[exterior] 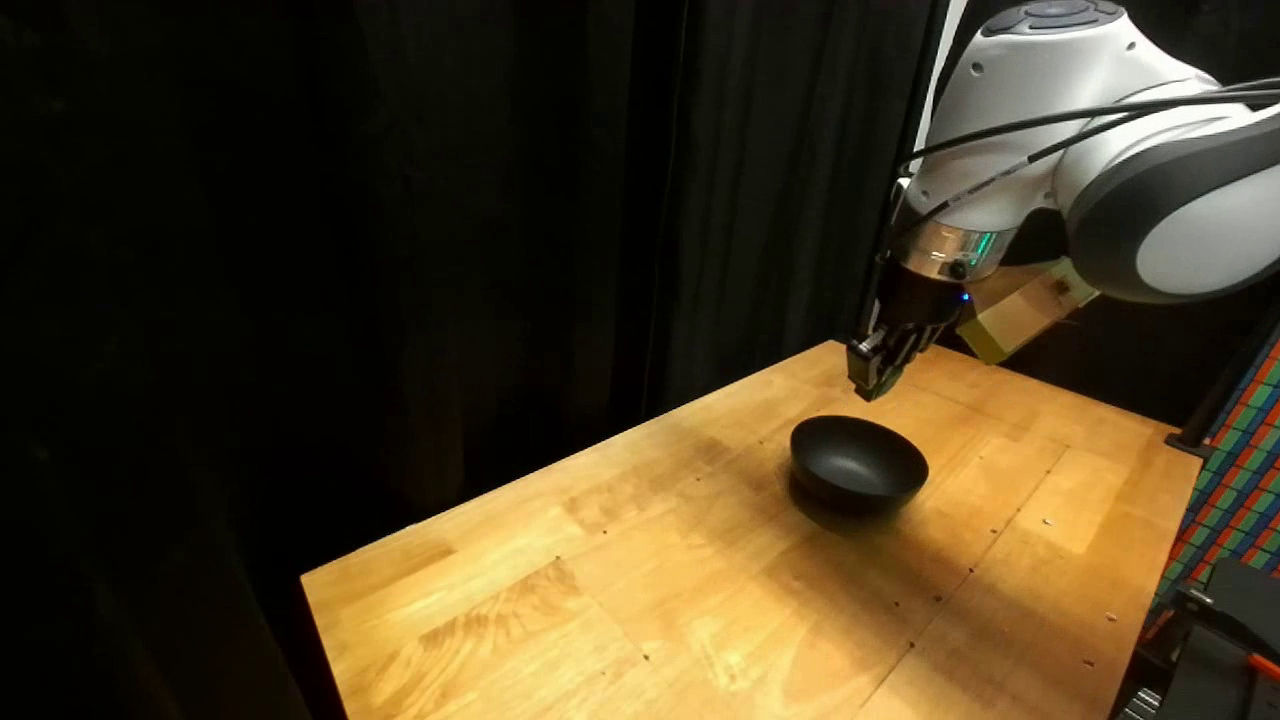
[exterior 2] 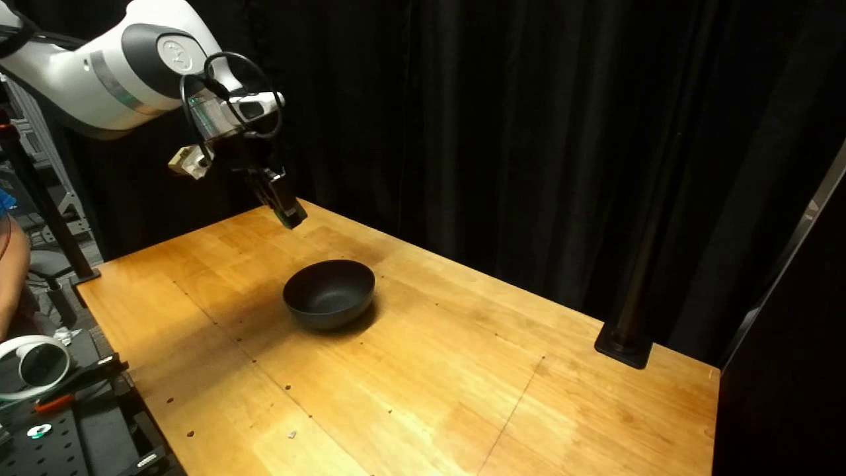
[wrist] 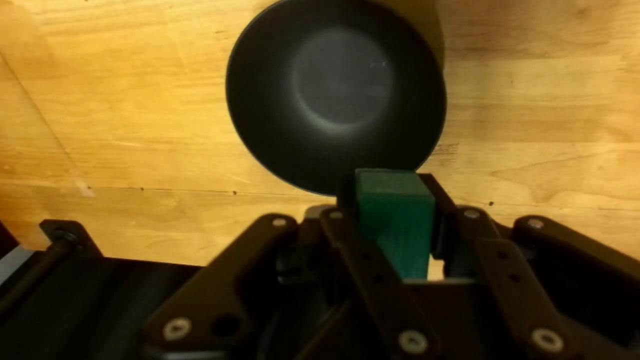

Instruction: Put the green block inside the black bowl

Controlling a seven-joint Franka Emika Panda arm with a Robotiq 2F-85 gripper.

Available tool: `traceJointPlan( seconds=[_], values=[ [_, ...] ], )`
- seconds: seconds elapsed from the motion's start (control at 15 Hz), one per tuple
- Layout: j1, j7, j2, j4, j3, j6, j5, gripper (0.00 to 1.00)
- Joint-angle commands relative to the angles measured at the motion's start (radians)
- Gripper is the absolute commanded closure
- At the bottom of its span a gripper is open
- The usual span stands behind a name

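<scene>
The black bowl sits upright on the wooden table in both exterior views. Its inside shows bare in the wrist view. My gripper is shut on the green block, with one finger on each side of it. The block overlaps the bowl's near rim in the wrist view. In the exterior views the gripper is above the table and higher than the bowl, off towards the robot's side. There the block is mostly hidden by the dark fingers; only a green trace shows.
The wooden table has small holes and seams. A black post with a base plate stands at its far edge, and another post is clamped at a corner. A dark cart with a white ring-shaped device stands beside the table. Black curtains hang behind.
</scene>
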Motion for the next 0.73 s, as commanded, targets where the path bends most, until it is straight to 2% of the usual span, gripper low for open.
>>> traceJointPlan(
  seconds=[0.0, 0.13, 0.33, 0.4, 0.47, 0.6, 0.67],
  values=[
    [-0.076, 0.057, 0.038, 0.061, 0.066, -0.042, -0.033, 0.42],
    [-0.089, 0.002, 0.037, 0.06, 0.087, -0.043, 0.033, 0.35],
    [-0.094, -0.122, -0.032, 0.031, 0.118, -0.087, 0.192, 0.1],
    [-0.094, -0.208, -0.073, 0.023, 0.131, -0.125, 0.281, 0.03],
    [-0.092, -0.275, -0.104, 0.027, 0.14, -0.177, 0.361, 0.0],
    [-0.087, -0.412, -0.174, 0.044, 0.149, -0.311, 0.527, 0.0],
    [-0.106, -0.307, -0.079, 0.044, 0.16, -0.21, 0.423, 0.0]
  ],
)
